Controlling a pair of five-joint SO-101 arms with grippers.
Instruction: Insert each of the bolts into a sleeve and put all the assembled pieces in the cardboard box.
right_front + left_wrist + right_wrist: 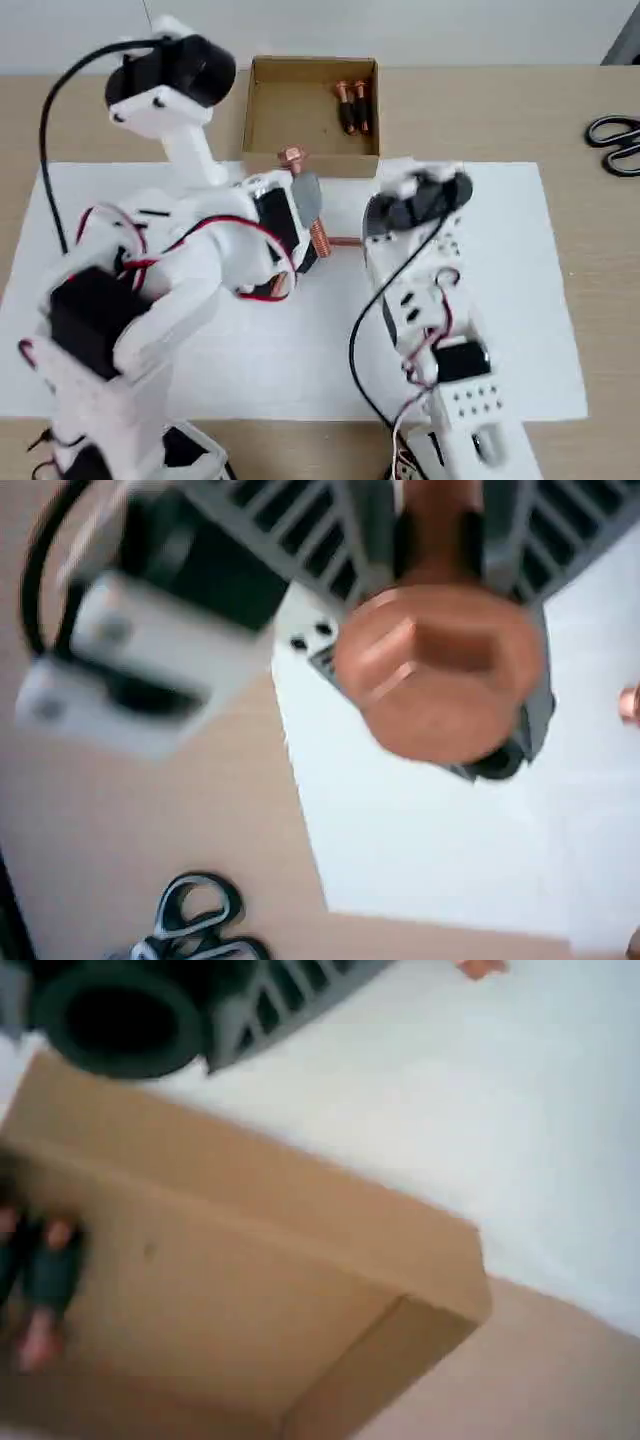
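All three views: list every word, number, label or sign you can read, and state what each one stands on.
No text can be read anywhere.
Brown cardboard box: plain walls; one small dark spot inside, too blurred to tell.
White paper sheet: blank.
Copper-coloured bolt and black sleeve: no legible marks.

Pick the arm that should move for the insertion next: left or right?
Left, probably. Its fingers clamp the bolt, raised just in front of the box. The right gripper seems to hold a black sleeve beside it, so it can hold steady while the left brings the bolt across.
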